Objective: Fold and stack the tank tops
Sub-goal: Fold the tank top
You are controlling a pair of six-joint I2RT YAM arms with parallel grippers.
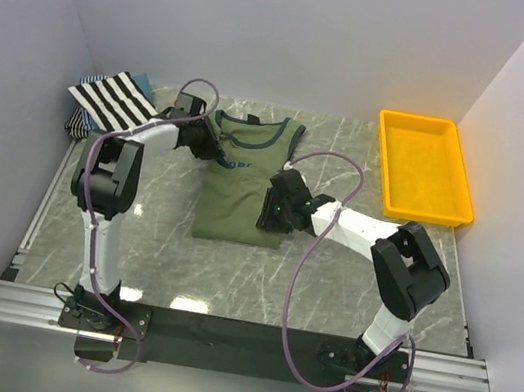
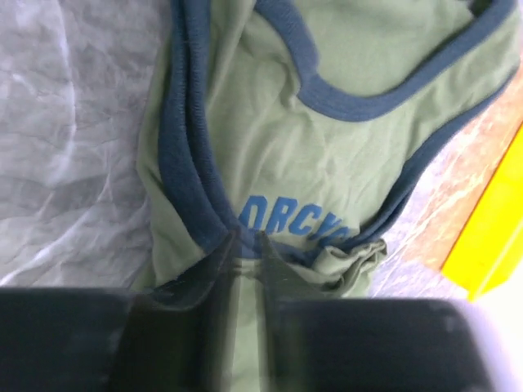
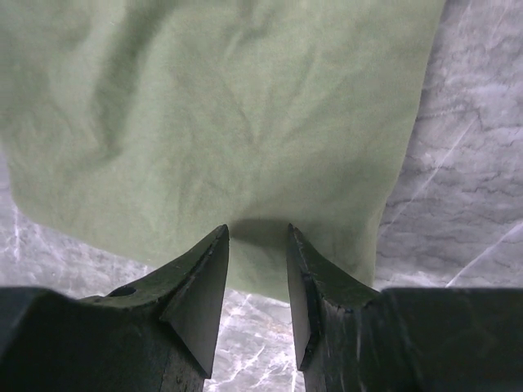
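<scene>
**Q:** How are the items at the left of the table (image 1: pixel 229 266) arranged?

**A:** A striped tank top (image 1: pixel 111 100), black and white, is lain folded at the far left corner. A bluish tank top (image 1: pixel 144 84) is seen under its far edge.

**Q:** How is the left arm (image 1: pixel 108 179) posed?

**A:** It is raised to a bent elbow, then reached forward and right. The left pincer (image 2: pixel 248 238) is set on the olive-green tank top (image 1: pixel 231 201), at the navy ribbed armhole trim beside the blue chest print. Its jaws are parted by a narrow slit with bunched knit cloth between them; whether the cloth is gripped cannot be told.

**Q:** Where is that garment?

**A:** It is spread at the table's centre, neck farthest, laid flat at its full width on the grey marbled surface.

**Q:** And the right side?

**A:** The right arm (image 1: pixel 358 228) is stretched low to the left. The right pincer (image 3: pixel 257 233) is held open over the soft, faintly creased hem, and nothing is gripped. A yellow plastic tray (image 1: pixel 424 169), rectangular, is placed at the far right.
</scene>
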